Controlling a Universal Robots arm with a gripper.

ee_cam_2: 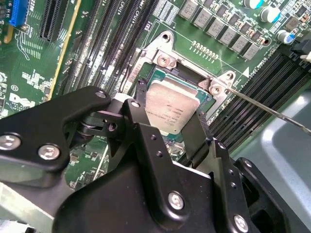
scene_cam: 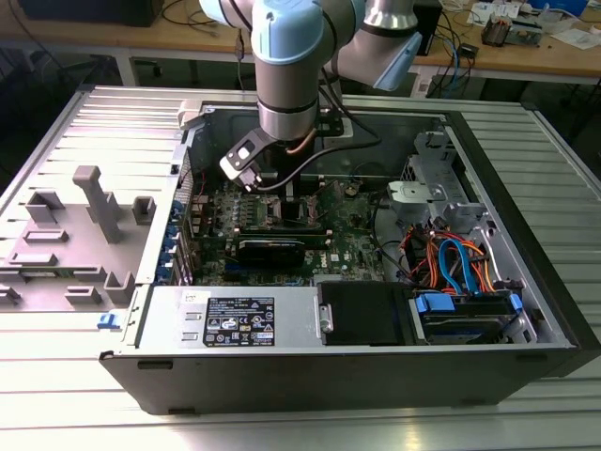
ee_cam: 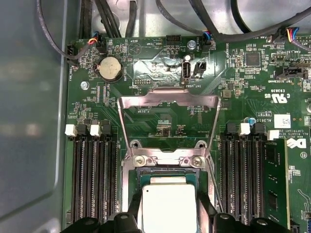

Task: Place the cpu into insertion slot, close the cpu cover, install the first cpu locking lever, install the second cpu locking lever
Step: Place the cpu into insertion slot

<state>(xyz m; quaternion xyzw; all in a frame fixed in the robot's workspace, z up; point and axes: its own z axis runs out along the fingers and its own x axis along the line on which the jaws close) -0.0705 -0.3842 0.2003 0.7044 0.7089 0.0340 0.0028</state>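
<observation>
**Claw on cpu at socket, cover up**

Claw (ee_cam_2: pixel 171 108) is clenched on the cpu (ee_cam_2: pixel 170 109): black fingers (ee_cam_2: pixel 140 114) press against two opposite edges, silvery top showing btwn them. Same grip seen in first wrist view, cpu (ee_cam: pixel 167 206) flanked both sides by the claw (ee_cam: pixel 167 209).

Cpu sits over the insertion slot (ee_cam: pixel 146 175), square w/ its frame. Can't tell if it's fully seated or a hair above. Dark socket edge shows around the chip in second wrist view too (ee_cam_2: pixel 151 77).

Cpu cover (ee_cam: pixel 167 99) is swung open, standing away from the socket on its hinge side, board visible thru the cut-out. A thin metal lever rod (ee_cam_2: pixel 262 108) sticks out from the socket corner, not latched.

Memory slots (ee_cam: pixel 92 179) run either side of the socket; coin battery (ee_cam: pixel 110 68) further up the board.

Exterior view: arm (scene_cam: pixel 286 85) reaches down into the open PC case (scene_cam: pixel 357 376), which lies on the slatted metal desk (scene_cam: pixel 282 427).
</observation>
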